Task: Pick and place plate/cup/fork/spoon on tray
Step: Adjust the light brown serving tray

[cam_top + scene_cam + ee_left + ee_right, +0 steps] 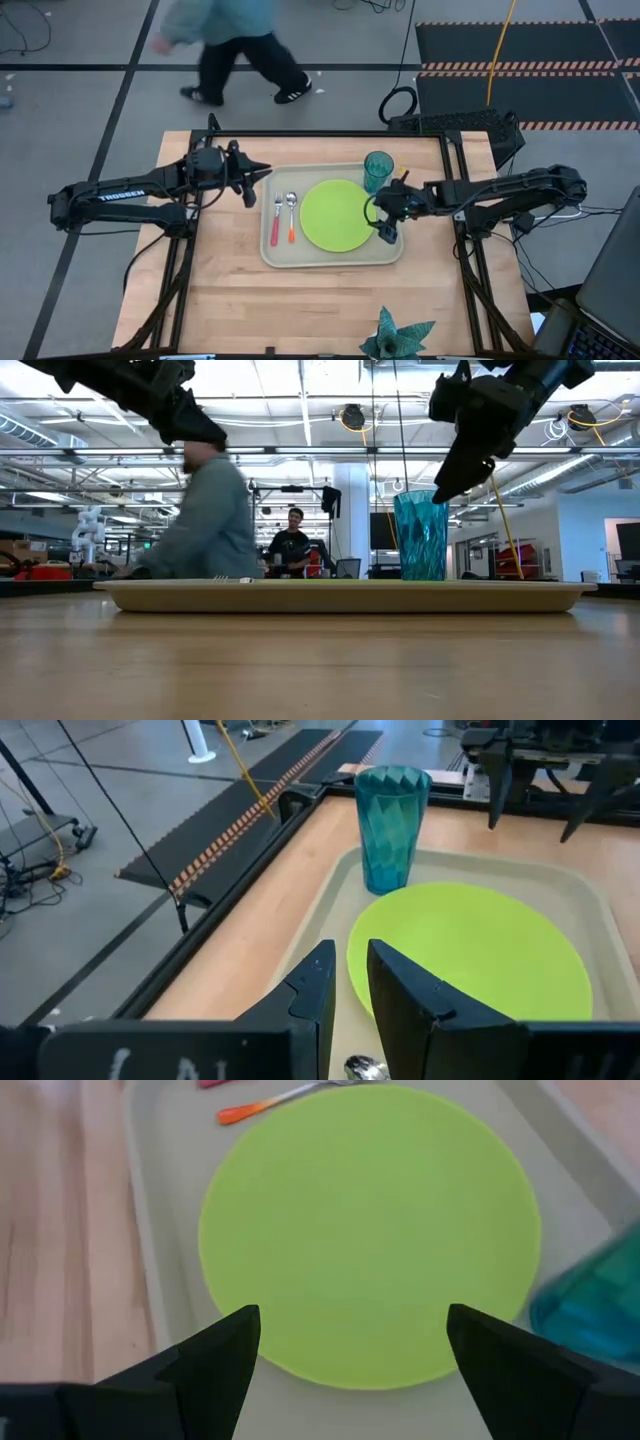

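Right pincer: my right gripper (386, 228) is hanging above the right end of the tray (331, 258), its fingers (215, 1352) spreading wide with nothing between them.
Plate to right pincer: the plate (337, 215) is lying just to the left of and below my open fingers; in my right wrist view it is filling the space ahead of them.
Cup to right pincer: the cup (378, 170) is standing just on the far side of my right pincer, apart from it.
Left pincer: my left gripper (262, 172) is hovering off the tray's far left corner, fingers (312, 992) standing a narrow gap apart and gripping nothing.
Cutlery to left pincer: the fork (275, 219) and the spoon (291, 216) are lying near and slightly right of my left pincer, down on the tray.
Tray: it is sitting in the middle of the wooden table (300, 310), beige, rectangular, with rounded corners and a raised rim.
Plate look: round, flat, lime green, lying right of centre in the tray.
Cup look: translucent teal, faceted, upright in the tray's far right corner, just beside the plate's far edge.
Fork look: silver tines, red-pink handle, lying at the tray's left end.
Spoon look: silver bowl, orange handle, lying between fork and plate.
Elsewhere: a spiky teal leafy object (400, 337) is sitting at the table's near edge; a person (235, 45) is walking past beyond the far side.
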